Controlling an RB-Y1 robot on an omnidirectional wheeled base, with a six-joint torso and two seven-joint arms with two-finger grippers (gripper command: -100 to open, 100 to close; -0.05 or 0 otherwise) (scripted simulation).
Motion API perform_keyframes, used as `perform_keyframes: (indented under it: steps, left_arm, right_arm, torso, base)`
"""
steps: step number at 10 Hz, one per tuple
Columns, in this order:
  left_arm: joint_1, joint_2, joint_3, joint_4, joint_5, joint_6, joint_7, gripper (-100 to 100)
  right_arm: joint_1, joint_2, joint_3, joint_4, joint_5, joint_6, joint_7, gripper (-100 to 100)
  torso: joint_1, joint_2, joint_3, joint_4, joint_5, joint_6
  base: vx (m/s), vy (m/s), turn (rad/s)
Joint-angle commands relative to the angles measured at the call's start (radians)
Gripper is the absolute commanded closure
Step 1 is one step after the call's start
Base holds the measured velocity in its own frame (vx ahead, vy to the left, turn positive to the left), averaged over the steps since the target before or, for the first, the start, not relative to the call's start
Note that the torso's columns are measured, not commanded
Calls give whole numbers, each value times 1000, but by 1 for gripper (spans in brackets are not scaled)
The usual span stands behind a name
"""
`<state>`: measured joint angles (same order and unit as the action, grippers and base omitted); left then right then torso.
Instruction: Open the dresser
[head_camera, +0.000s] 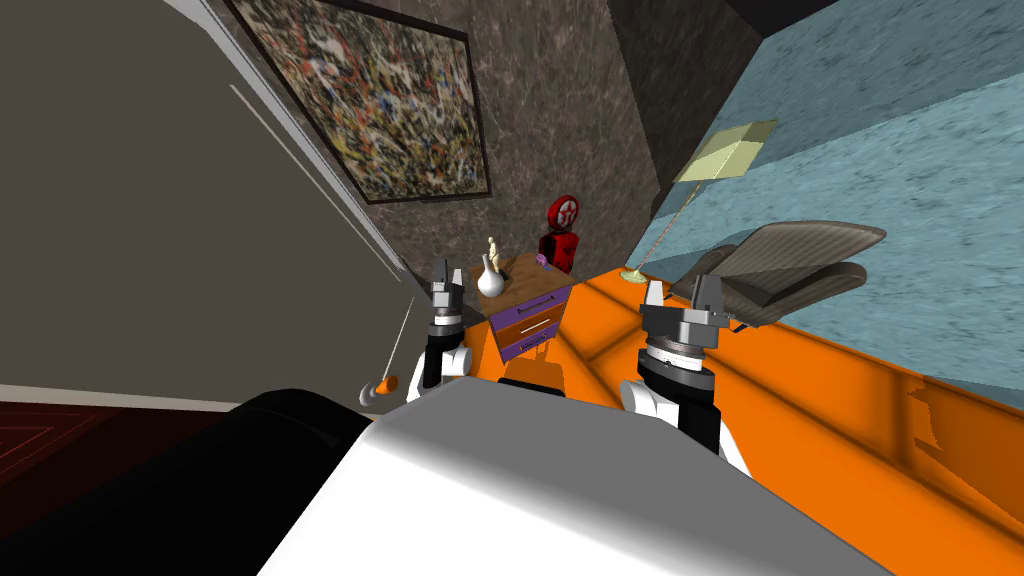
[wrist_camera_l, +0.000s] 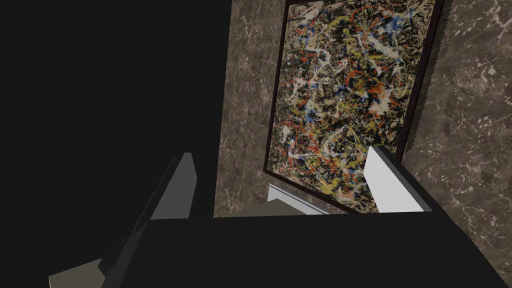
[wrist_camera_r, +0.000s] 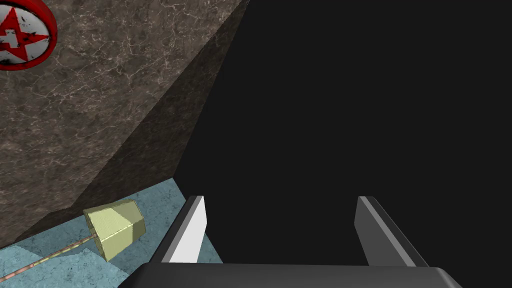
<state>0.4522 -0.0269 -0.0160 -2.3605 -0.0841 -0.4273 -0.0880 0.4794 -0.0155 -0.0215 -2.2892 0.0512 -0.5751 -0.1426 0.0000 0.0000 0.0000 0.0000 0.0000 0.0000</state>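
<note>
The dresser (head_camera: 527, 318) is a small chest with a brown wooden top and purple drawer fronts with dark handles, except the middle one, which is orange with a pale bar handle (head_camera: 541, 300). It stands ahead against the dark marbled wall, and its drawers look closed. A white vase (head_camera: 490, 280) and a pale figurine (head_camera: 493, 250) stand on its top. My left gripper (head_camera: 447, 288) is raised just left of the dresser and short of it, its fingers (wrist_camera_l: 182, 187) open and empty. My right gripper (head_camera: 684, 294) hangs to the right of the dresser, well apart from it, its fingers (wrist_camera_r: 192, 232) also open and empty.
A red stand with a round star sign (head_camera: 563, 232) is behind the dresser. A floor lamp (head_camera: 722, 152) and a grey lounge chair (head_camera: 795, 268) stand to the right. A large framed painting (head_camera: 375, 90) hangs on the wall. The floor (head_camera: 840, 400) is orange.
</note>
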Motion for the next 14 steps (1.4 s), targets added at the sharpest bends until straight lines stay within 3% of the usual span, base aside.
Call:
perform_keyframes:
  steps: [1, 9, 10, 11, 14]
  left_arm:
    - [0, 0, 0, 0, 0, 0, 0, 0]
    - [0, 0, 0, 0, 0, 0, 0, 0]
    - [-2, 46, 3, 14, 3, -4, 1, -100]
    - [-3, 76, 6, 29, 5, -7, 2, -100]
    - [-9, 151, 20, 89, 16, -23, 5, -100]
  right_arm:
    - [0, 0, 0, 0, 0, 0, 0, 0]
    - [0, 0, 0, 0, 0, 0, 0, 0]
    - [0, 0, 0, 0, 0, 0, 0, 0]
    - [0, 0, 0, 0, 0, 0, 0, 0]
    - [0, 0, 0, 0, 0, 0, 0, 0]
  torso:
    - [0, 40, -82, 41, 0, 0]
    - [0, 618, -1234, 617, 0, 0]
    - [0, 691, -1382, 691, 0, 0]
    - [-1, 724, -1451, 724, 0, 0]
    - [-1, 736, -1477, 737, 0, 0]
  base:
    - [0, 0, 0]
    - [0, 0, 0]
    - [18, -19, 22]
    - [29, -48, 39]
    - [55, -77, 51]
